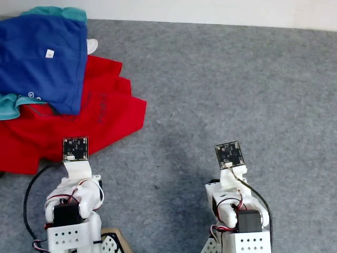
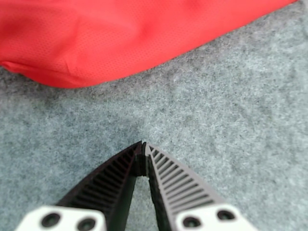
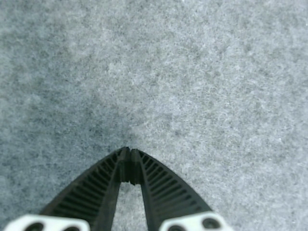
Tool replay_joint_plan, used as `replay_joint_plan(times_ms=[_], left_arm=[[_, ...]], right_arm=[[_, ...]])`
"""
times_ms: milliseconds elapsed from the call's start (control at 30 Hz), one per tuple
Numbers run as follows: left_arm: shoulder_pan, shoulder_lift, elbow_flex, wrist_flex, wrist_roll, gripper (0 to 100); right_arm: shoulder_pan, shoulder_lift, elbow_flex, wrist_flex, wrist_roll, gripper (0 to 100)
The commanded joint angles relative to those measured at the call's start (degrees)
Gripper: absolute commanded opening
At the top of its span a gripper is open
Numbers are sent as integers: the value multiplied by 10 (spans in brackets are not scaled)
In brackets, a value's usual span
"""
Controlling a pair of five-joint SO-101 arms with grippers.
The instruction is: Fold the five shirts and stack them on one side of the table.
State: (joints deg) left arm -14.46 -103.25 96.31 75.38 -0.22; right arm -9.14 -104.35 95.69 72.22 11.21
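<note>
- Shirts (image 1: 58,95) lie in a loose heap at the far left corner of the table (image 1: 226,79). None looks folded, so I judge the whole task is left.
- Red shirt (image 1: 79,124) is lowest, with blue shirt (image 1: 45,58) on it and teal shirt (image 1: 55,11) peeking out.
- Left gripper (image 2: 143,147), pressed together, hangs beside the red hem.
- Right gripper (image 3: 129,151), also pressed together, is over bare table.

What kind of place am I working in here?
Probably a robot test bench, not a home: a table covered in grey felt, a left arm and a right arm fixed at its near edge, a pile of shirts in one corner, a white wall behind.
</note>
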Motion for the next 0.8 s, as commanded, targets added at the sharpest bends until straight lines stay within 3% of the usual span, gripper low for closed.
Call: replay_joint_plan(times_ms=[0, 333, 467, 633, 767], left_arm=[[11, -4, 7, 4, -4, 13], [10, -5, -2, -11, -4, 13], [10, -5, -3, -45, -4, 13], [0, -4, -13, -96, -4, 13], [-2, 0, -65, -81, -4, 13]], right_arm=[[-8, -7, 61, 0, 6, 19], [-7, -7, 54, 0, 8, 22], [-6, -7, 29, -52, 5, 23], [36, -7, -20, -73, 8, 24], [63, -1, -93, -70, 8, 36]])
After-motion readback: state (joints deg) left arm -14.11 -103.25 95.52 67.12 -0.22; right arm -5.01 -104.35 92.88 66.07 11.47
